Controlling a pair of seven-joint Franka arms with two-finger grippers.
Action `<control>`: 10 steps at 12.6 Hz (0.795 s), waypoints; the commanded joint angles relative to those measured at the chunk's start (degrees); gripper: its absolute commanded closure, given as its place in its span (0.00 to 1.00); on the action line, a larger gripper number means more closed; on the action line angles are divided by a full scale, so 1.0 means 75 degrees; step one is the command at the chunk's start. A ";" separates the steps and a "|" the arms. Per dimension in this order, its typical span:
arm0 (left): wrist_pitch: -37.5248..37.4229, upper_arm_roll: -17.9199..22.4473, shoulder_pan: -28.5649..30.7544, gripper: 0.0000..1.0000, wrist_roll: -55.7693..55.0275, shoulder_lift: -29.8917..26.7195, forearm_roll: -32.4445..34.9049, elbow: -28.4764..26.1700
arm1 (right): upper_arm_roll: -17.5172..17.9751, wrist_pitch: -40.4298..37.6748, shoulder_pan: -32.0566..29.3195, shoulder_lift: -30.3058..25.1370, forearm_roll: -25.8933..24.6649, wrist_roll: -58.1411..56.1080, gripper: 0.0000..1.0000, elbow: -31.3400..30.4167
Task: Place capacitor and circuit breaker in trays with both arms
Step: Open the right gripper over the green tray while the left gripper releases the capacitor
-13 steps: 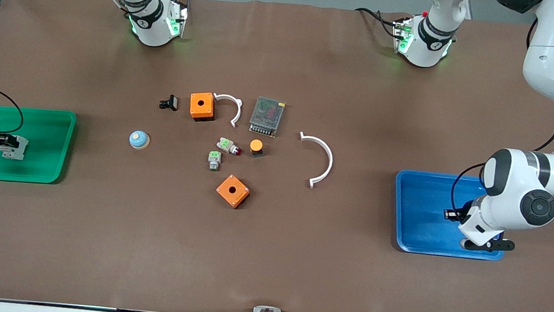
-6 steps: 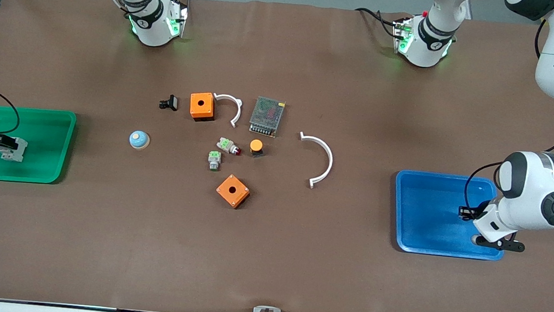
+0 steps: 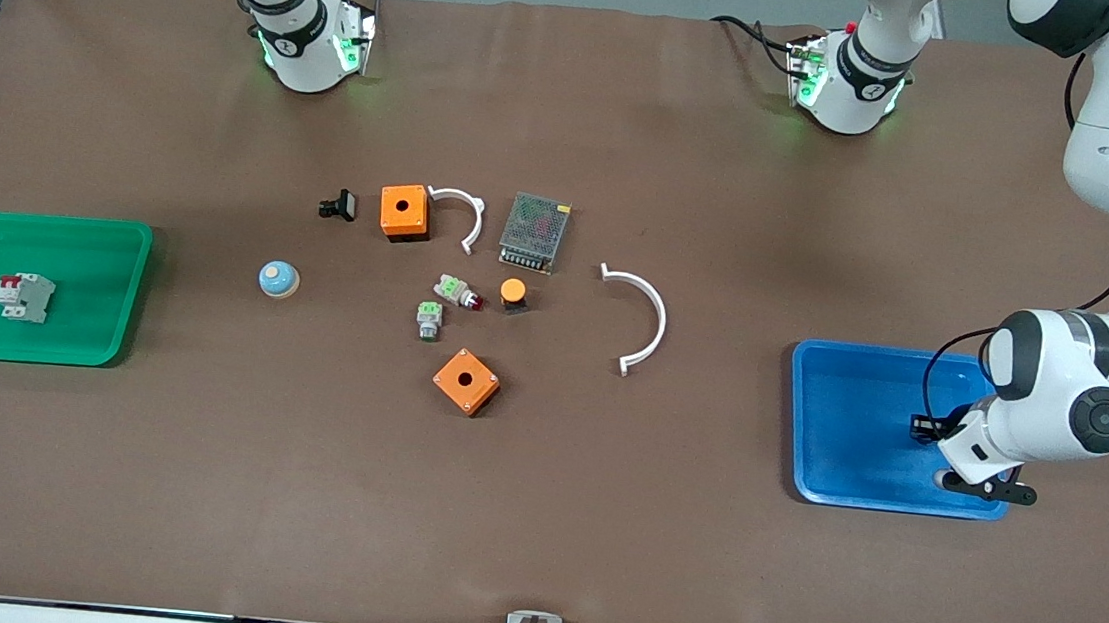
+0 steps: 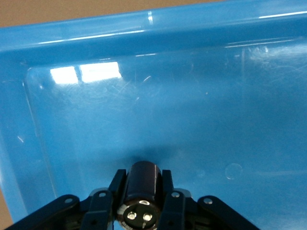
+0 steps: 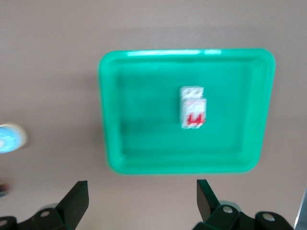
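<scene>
The circuit breaker, a light-grey block with red toggles, lies free in the green tray at the right arm's end of the table. It also shows in the right wrist view. My right gripper is open and empty, high above the tray. My left gripper is shut on the capacitor, a black cylinder, and holds it low over the floor of the blue tray. In the front view this gripper is over the blue tray.
Mid-table lie two orange boxes, a mesh-topped power supply, two white curved clips, an orange-capped button, two green-topped parts, a black clip part and a blue dome.
My right gripper has let go of the circuit breaker and drawn up and away from the green tray. My left gripper has shifted slightly over the blue tray with the capacitor.
</scene>
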 commanded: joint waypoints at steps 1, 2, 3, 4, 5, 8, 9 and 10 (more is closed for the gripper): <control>0.0124 -0.0081 0.0085 0.47 0.0104 -0.0012 0.0097 -0.0018 | -0.0030 -0.0791 0.0815 -0.0880 0.0455 0.1355 0.01 -0.0396; 0.0124 -0.0081 0.0085 0.29 0.0092 -0.0023 0.0062 -0.0006 | -0.0019 -0.0968 0.1201 -0.1114 0.0492 0.1824 0.01 -0.0500; 0.0124 -0.0093 0.0096 0.04 0.0092 -0.0058 0.0050 -0.0006 | -0.0018 -0.0970 0.1646 -0.1360 0.0515 0.2200 0.01 -0.0652; 0.0124 -0.0104 0.0108 0.00 0.0104 -0.0117 0.0050 -0.0006 | -0.0030 -0.0935 0.2056 -0.1513 0.0562 0.2563 0.00 -0.0747; 0.0101 -0.0128 0.0073 0.00 0.0069 -0.0245 0.0038 0.0017 | -0.0030 -0.0935 0.2397 -0.1573 0.0632 0.2985 0.00 -0.0759; -0.0504 -0.0454 0.0014 0.00 -0.0013 -0.1145 0.0038 0.0111 | -0.0019 -0.0806 0.2787 -0.1679 0.0656 0.3340 0.00 -0.0608; -0.0984 -0.0595 0.0003 0.00 -0.0025 -0.1520 0.0027 0.0274 | -0.0018 -0.0794 0.2798 -0.1679 0.0668 0.3340 0.00 -0.0468; -0.1441 -0.0794 0.0003 0.00 -0.0199 -0.1906 0.0027 0.0368 | -0.0018 -0.0748 0.2799 -0.1667 0.0680 0.3340 0.00 -0.0397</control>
